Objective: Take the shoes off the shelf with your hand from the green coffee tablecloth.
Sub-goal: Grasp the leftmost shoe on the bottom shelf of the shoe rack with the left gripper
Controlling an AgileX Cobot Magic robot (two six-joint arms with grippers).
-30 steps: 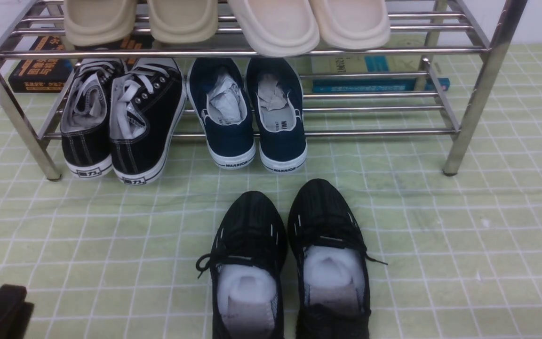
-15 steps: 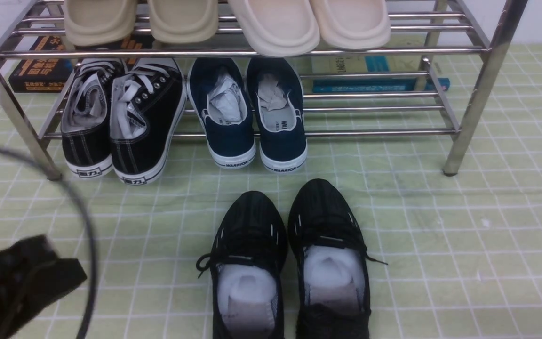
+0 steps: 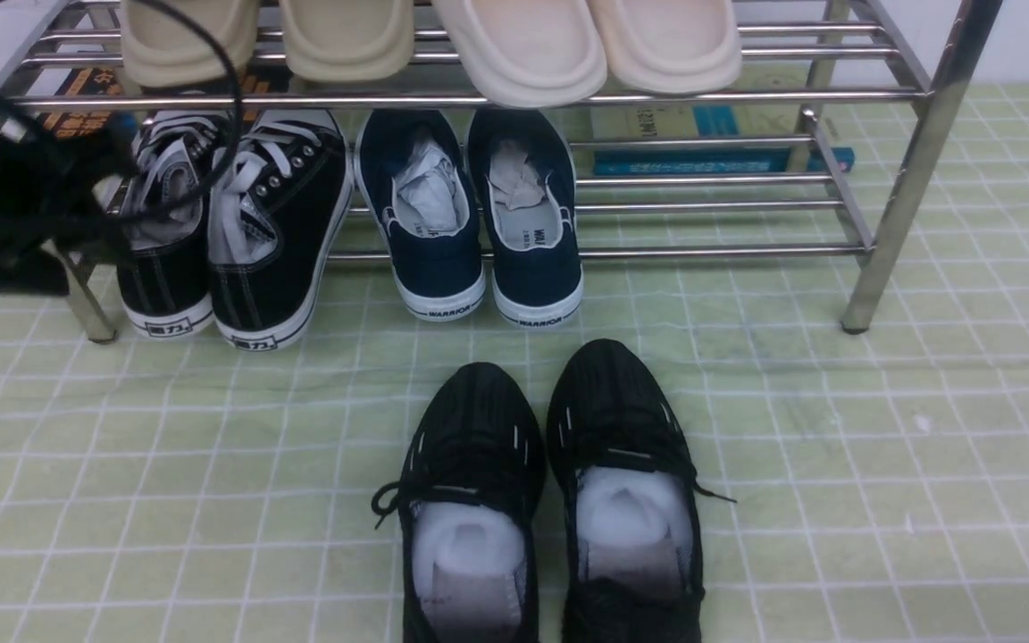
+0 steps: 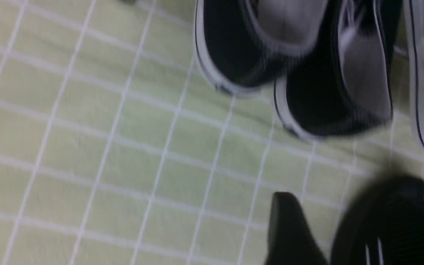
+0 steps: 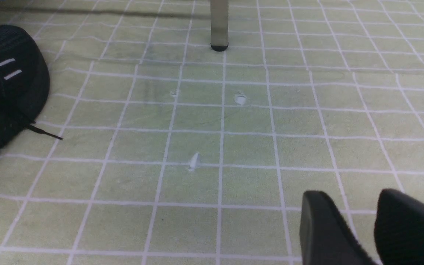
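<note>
Front view: the left gripper [image 3: 14,205] has swung up from the bottom corner and now hangs right by the shoes [image 3: 238,232], which sit untouched on the shelf's [image 3: 903,170] lower tier. Looks like the reach is underway.

Left wrist view: blurry, with the heels close. Only one finger [image 4: 289,228] shows, so I can't tell the jaws.

Right wrist view: the right gripper [image 5: 359,224] is over the cloth [image 5: 197,121], jaws slightly apart and empty.

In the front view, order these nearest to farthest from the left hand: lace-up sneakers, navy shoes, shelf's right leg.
From the left gripper:
1. lace-up sneakers, just beside it.
2. navy shoes, mid-shelf.
3. shelf's right leg, far right.
</note>
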